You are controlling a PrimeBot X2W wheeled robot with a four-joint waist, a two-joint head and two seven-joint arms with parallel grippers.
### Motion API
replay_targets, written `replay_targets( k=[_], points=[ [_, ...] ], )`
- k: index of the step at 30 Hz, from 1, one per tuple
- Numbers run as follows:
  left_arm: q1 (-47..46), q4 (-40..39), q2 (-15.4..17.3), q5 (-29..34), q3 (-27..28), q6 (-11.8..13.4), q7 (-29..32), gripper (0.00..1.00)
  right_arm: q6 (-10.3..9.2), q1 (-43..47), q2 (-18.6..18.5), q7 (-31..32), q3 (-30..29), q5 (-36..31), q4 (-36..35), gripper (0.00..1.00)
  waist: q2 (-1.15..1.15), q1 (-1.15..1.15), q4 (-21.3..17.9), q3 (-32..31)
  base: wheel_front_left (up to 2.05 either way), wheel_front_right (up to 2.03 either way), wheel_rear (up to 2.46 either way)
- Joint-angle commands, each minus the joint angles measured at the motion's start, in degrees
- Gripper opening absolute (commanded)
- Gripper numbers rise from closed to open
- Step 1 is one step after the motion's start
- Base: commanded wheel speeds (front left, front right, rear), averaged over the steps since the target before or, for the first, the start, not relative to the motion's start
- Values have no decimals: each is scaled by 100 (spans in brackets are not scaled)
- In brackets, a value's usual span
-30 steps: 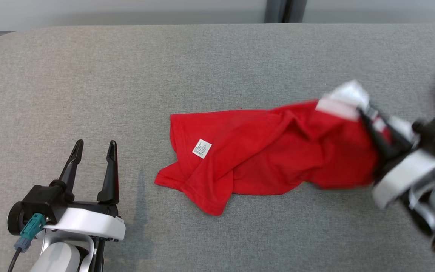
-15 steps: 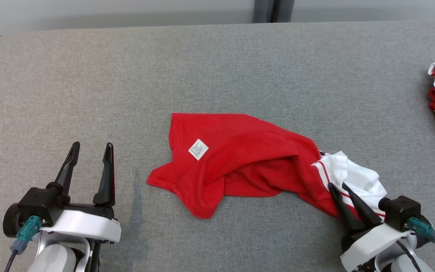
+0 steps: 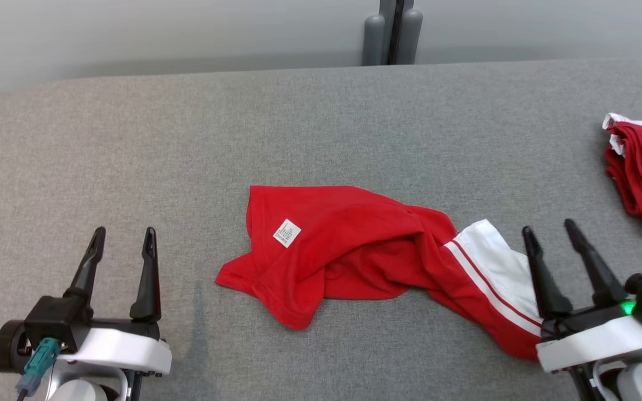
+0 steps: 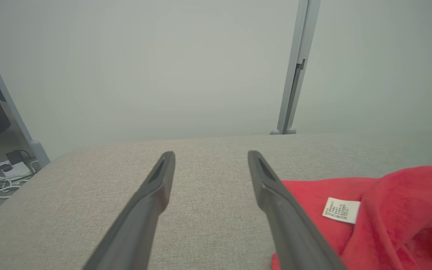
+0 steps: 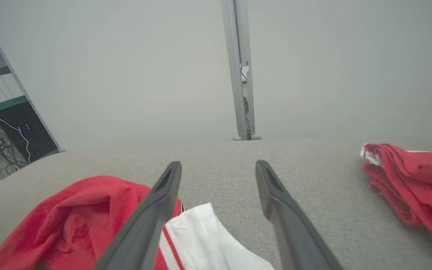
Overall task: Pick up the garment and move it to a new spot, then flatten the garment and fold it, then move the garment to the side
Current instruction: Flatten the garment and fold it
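The red garment [image 3: 349, 245] lies crumpled near the middle of the grey table [image 3: 298, 122]. We judge it light, soft and limp: it will sag and bunch wherever we lift it, and a pinch on one layer may drag the rest along in a rope. We would take hold at the hemmed edges and corners, one gripper at each end, so that the cloth spreads as we draw it apart. The hemmed corner below the white label [image 3: 286, 233] sits nearest our left gripper [image 3: 125, 233], whose fingers stand apart with nothing between them, over bare table, the cloth lying off to their right and not touching. The white striped part [image 3: 494, 256] trails toward our right gripper [image 3: 549, 228]. Its fingers also stand apart and empty, and the cloth lies just beside and partly under the left-hand finger, with none of it between the two. A folded red pile [image 3: 641, 178] rests well apart at the table's right edge, and we should keep from snagging it.
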Motion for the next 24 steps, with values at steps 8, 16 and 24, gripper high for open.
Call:
replay_targets(
  k=[8,16,24],
  points=[
    [397,-158,16,57,10,166,-16,100,0,429,35,310,-589,-336,-539,100,0,0,-73,-332,0,0,0],
    [652,-249,8,43,-94,246,72,100,1,755,140,500,-714,-416,-846,100,0,0,-68,-464,0,0,0],
    [556,-331,43,72,-164,237,128,100,0,791,211,598,-777,-513,-929,100,0,0,-26,-385,0,0,0]
  ],
)
